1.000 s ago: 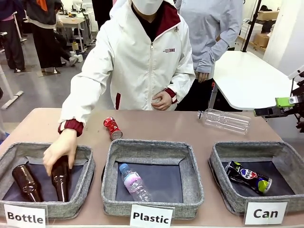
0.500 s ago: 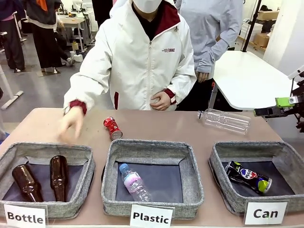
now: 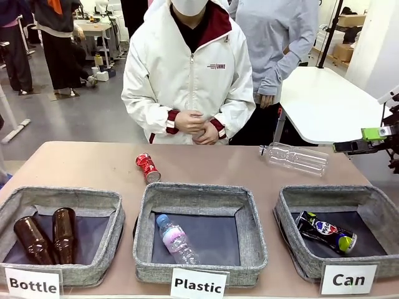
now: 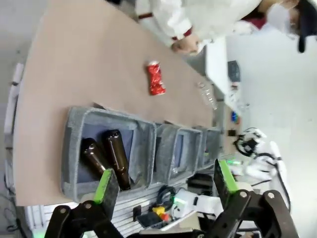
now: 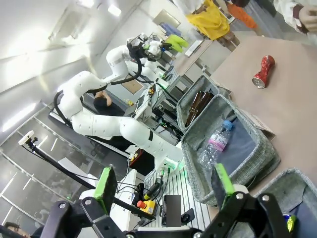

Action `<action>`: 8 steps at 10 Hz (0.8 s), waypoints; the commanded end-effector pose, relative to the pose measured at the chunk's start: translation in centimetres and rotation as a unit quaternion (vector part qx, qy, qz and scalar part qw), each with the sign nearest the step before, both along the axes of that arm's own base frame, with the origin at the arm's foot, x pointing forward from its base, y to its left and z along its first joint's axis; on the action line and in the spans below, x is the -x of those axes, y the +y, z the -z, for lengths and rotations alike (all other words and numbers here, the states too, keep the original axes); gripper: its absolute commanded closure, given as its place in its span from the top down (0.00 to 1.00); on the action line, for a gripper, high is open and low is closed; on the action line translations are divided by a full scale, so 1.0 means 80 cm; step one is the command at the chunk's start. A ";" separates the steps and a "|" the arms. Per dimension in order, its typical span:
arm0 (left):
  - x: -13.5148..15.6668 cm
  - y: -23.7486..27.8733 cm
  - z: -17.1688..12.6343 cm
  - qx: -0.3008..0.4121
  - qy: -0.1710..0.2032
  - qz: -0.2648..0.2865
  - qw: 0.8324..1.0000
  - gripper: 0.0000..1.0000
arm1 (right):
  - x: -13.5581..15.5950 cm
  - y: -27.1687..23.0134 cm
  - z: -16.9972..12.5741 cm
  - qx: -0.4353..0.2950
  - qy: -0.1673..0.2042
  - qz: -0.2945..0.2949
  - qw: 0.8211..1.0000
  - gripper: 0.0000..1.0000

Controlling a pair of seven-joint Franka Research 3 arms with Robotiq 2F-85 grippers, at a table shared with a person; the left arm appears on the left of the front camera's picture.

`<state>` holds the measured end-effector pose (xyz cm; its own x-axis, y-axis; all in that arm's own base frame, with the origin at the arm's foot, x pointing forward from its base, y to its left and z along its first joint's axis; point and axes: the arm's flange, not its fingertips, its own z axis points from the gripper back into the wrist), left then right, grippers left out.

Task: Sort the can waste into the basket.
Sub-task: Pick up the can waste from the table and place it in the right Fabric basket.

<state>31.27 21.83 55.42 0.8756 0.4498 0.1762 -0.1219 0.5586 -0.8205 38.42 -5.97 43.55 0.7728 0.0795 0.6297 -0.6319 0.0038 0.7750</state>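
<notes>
Hand (image 3: 189,122) withdrawn | red can (image 3: 148,167) crushed | black can (image 3: 325,232) lying in basket (image 3: 298,260)

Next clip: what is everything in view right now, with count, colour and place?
Table: one, tan, under everything.
Bottle basket: one, grey, near left.
Plastic basket: one, grey, near middle.
Can basket: one, grey, near right.
Cards: three, white, fronting the baskets.
Brown bottles: two, in the Bottle basket.
Water bottle: one, clear, blue cap, in the Plastic basket.
Clear bottle: one, on the table, far right.
Red can: one, crushed, on the table behind the Plastic basket.
Black can: one, black and lime green, in the Can basket.
Person's hands: two, clasped, far edge.
Left end effector: black, green pads, open, empty.
Right end effector: same, open, empty.
</notes>
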 end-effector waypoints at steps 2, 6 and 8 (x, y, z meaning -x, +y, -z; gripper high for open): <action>-0.054 -0.139 0.017 -0.101 0.057 -0.024 0.993 1.00 | 0.002 -0.003 0.000 -0.001 -0.010 -0.004 1.000 1.00; -0.111 -0.341 0.052 -0.262 0.068 0.056 0.961 1.00 | 0.002 -0.003 0.000 -0.001 -0.010 -0.004 1.000 1.00; -0.126 -0.437 0.075 -0.331 0.072 0.120 0.933 1.00 | 0.002 -0.003 0.000 -0.001 -0.010 -0.004 1.000 1.00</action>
<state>39.62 -11.96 49.05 0.9669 0.1265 0.2217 -0.0429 0.9367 -0.3474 38.42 -5.98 43.55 0.7728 0.0794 0.6297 -0.6320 0.0042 0.7750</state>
